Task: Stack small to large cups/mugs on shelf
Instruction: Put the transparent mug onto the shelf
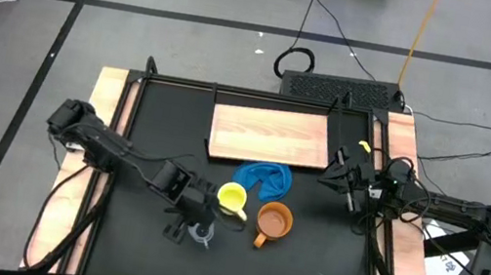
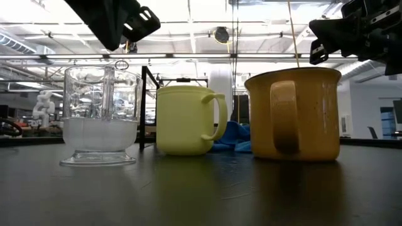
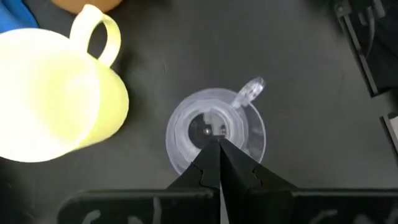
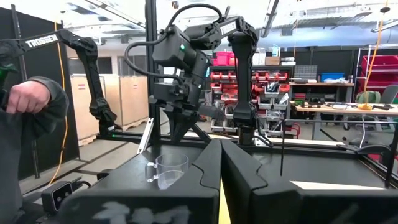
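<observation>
- Plainly, the only readable writing is the white word "TROSSEN" on the dark arm (image 4: 46, 41) in the right wrist view; small labels on the room's red bins are too small to read.
- The left hand (image 1: 192, 223) hangs directly over the small clear plastic cup (image 3: 214, 130), its two dark fingers (image 3: 202, 174) pressed together and holding nothing; whether their tips touch the cup's rim cannot be told.
- The clear cup stands on the black desk (image 1: 323, 268), at about 7 o'clock from the mid-sized yellow mug with a handle (image 1: 233, 198) and close beside it.
- The larger orange-brown mug with a handle (image 1: 274, 221) stands at 4 o'clock from the yellow mug, near it.
- A crumpled blue cloth (image 1: 264, 178) lies at 12 o'clock from the orange-brown mug, partly hidden behind the mugs in the low view.
- The flat light-wood shelf board (image 1: 271, 134) lies at 12 o'clock from the cloth, bare.
- The right hand (image 1: 344, 173) waits at the shelf's 4 o'clock corner, fingers closed, empty.
- A person's hand and sleeve (image 4: 28, 102) are cut off at the frame's edge.
</observation>
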Robot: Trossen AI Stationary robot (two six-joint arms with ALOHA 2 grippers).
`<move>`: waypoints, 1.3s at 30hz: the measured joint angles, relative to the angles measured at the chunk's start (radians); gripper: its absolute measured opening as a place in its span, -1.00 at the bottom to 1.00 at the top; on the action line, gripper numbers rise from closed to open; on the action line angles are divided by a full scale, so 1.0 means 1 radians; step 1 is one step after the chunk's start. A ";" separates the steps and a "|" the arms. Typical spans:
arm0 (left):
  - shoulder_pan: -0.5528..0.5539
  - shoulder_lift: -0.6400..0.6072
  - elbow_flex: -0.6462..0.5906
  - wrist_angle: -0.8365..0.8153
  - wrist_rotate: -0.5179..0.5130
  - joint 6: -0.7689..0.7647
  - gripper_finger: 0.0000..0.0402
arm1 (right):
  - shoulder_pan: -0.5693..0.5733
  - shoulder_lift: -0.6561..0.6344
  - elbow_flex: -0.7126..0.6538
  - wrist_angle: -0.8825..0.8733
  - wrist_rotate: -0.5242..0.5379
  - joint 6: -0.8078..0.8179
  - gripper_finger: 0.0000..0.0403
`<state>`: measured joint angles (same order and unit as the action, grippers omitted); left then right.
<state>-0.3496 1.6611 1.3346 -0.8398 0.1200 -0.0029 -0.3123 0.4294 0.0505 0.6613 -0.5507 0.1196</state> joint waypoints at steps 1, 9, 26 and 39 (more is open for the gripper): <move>0.005 0.000 0.000 -0.005 0.006 0.000 -0.99 | 0.000 0.000 0.000 0.000 0.000 0.000 -1.00; 0.032 -0.002 0.000 -0.023 0.015 -0.006 -0.89 | 0.000 0.000 0.000 -0.010 0.000 0.000 -1.00; 0.056 -0.003 -0.001 0.023 0.005 -0.023 0.13 | 0.000 0.000 0.000 -0.023 0.000 0.000 -1.00; 0.070 0.003 -0.030 0.039 0.027 -0.037 0.17 | 0.000 0.000 0.000 -0.023 0.000 0.000 -1.00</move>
<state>-0.2794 1.6638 1.3046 -0.8007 0.1469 -0.0401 -0.3122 0.4297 0.0509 0.6384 -0.5507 0.1196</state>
